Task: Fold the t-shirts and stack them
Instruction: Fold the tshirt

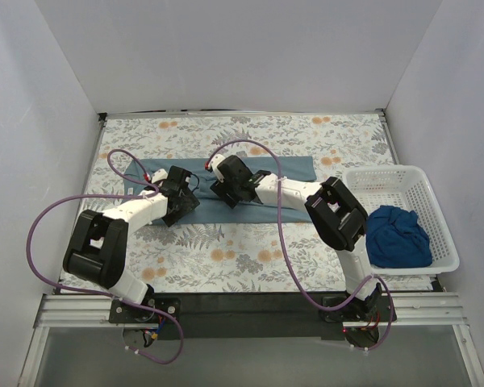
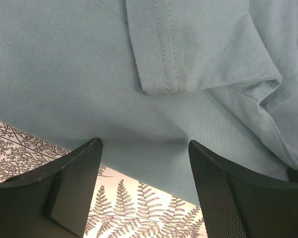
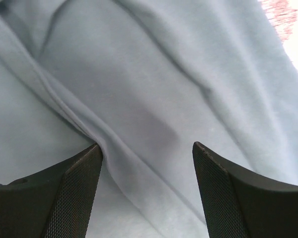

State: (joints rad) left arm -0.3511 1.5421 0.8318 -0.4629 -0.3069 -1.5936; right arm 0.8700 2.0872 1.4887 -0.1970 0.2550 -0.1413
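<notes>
— White walls box in a desk (image 1: 250, 246) under a fern-and-flower printed cloth. Where is the shirt?

— I see the dusty slate-blue cloth t-shirt (image 1: 294, 169) spread flat across the middle of that desk, lying widthwise, with both arms reaching over it.

— How is the left hand?

— On my left wrist camera the left hand (image 2: 144, 168) is spread wide. Its two black fingers (image 2: 74, 183) sit low over the shirt's near edge, where blue cloth meets the fern print. Only the fabric below shows between them, and I cannot tell whether the tips touch it. Just beyond them a stitched sleeve hem (image 2: 159, 54) lies folded onto the body of the shirt.

— And the right?

— The right hand (image 3: 146, 168) is wide too, over plain blue cloth, with a long crease (image 3: 74, 114) running diagonally toward one finger. From above I place it near the shirt's middle, just beside the left hand.

— The other shirt?

— The darker royal-blue t-shirt (image 1: 397, 234) is crumpled in a heap inside the white plastic lattice basket (image 1: 387, 173) at the desk's right edge, well apart from both hands.

— Anything else?

— Purple cables (image 1: 44, 218) loop from each arm down to the bases at the near edge.
</notes>
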